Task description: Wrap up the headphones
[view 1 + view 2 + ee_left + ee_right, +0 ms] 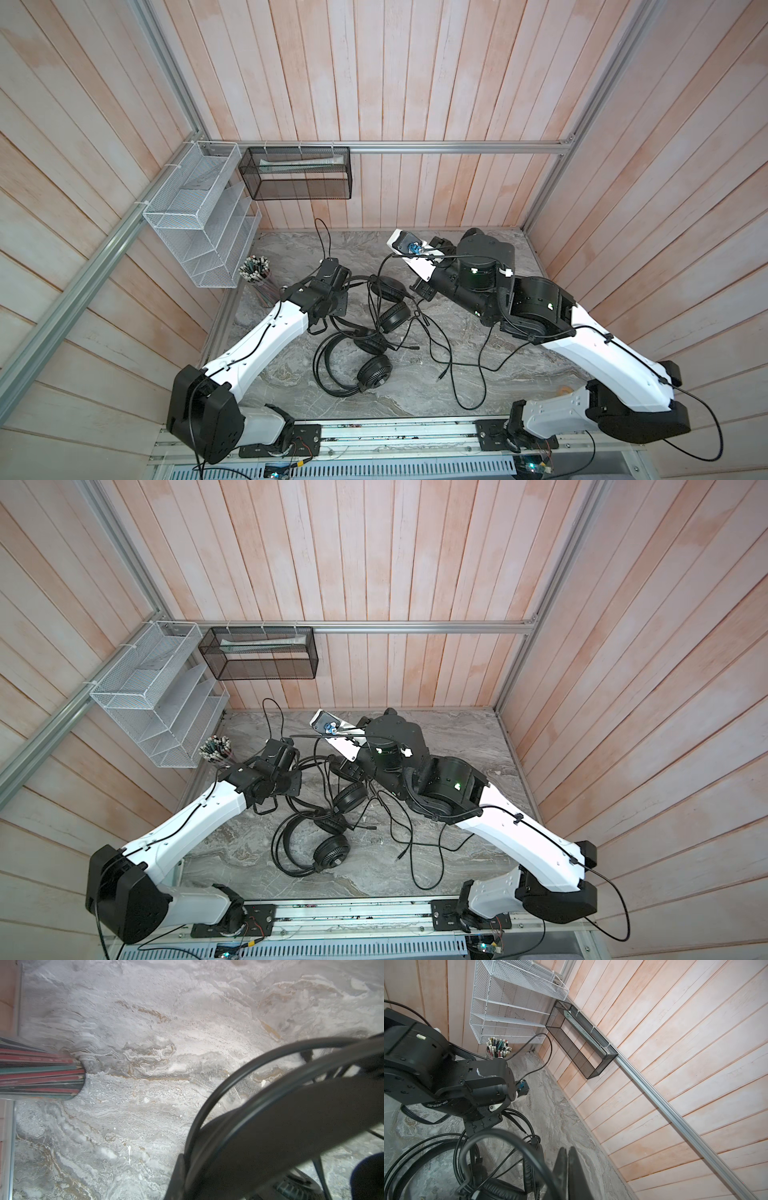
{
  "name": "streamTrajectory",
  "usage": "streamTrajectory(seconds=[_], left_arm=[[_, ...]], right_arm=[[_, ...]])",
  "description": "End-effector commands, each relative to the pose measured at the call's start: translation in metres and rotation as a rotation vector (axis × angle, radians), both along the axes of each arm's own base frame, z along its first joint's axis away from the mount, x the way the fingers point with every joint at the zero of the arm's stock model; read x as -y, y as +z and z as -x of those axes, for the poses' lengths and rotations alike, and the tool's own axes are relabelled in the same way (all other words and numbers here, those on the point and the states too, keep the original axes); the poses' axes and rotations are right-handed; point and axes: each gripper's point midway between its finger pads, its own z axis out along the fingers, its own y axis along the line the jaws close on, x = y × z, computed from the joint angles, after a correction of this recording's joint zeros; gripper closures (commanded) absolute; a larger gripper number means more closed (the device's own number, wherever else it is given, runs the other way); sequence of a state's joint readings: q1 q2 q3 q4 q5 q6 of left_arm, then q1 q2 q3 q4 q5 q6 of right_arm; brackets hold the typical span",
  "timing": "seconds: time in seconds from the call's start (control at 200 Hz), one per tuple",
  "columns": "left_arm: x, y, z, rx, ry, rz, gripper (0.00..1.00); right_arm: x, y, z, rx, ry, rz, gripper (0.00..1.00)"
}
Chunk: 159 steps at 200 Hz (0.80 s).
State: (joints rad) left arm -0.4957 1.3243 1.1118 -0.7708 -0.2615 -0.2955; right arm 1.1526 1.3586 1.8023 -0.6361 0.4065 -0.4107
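Observation:
Two black headphones lie tangled mid-table in both top views. One headset [374, 372] lies flat near the front, its wire headband looping to the left. The other headset [392, 316] sits behind it, and its headband runs up into my left gripper [332, 309], which is shut on it. In the left wrist view the headband [291, 1118] fills the space beside one finger [178, 1176]. My right gripper [568, 1150] is shut high above and behind the headphones. A blurred cable [508, 1145] crosses close before its fingers; whether it is pinched does not show.
Loose thin cables [453, 357] sprawl over the marble table [540, 374], one ending in a jack plug [439, 377]. A cup of pencils [257, 278] stands at the left edge. A white wire rack [199, 224] and a black mesh basket [299, 174] hang on the walls.

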Motion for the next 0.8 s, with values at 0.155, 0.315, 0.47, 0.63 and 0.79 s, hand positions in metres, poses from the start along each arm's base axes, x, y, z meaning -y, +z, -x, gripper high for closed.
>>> streamTrajectory(seconds=[0.155,0.315,0.47,0.63,0.79], left_arm=[[-0.002,0.068,-0.002,0.207,0.028,0.123,1.00],[-0.001,0.083,-0.002,0.239,0.027,0.144,1.00],[-0.011,0.094,-0.003,0.263,0.065,0.133,1.00],[-0.013,0.106,-0.007,0.282,0.065,0.149,1.00],[-0.018,0.113,-0.010,0.293,0.077,0.158,1.00]], right_arm=[[0.009,-0.004,0.013,-0.058,0.024,-0.005,1.00],[0.007,0.005,0.015,-0.046,0.038,-0.023,1.00],[0.005,0.009,0.019,-0.050,0.066,-0.033,1.00],[0.004,0.010,0.020,-0.049,0.071,-0.033,1.00],[0.003,0.009,0.021,-0.055,0.081,-0.032,1.00]])
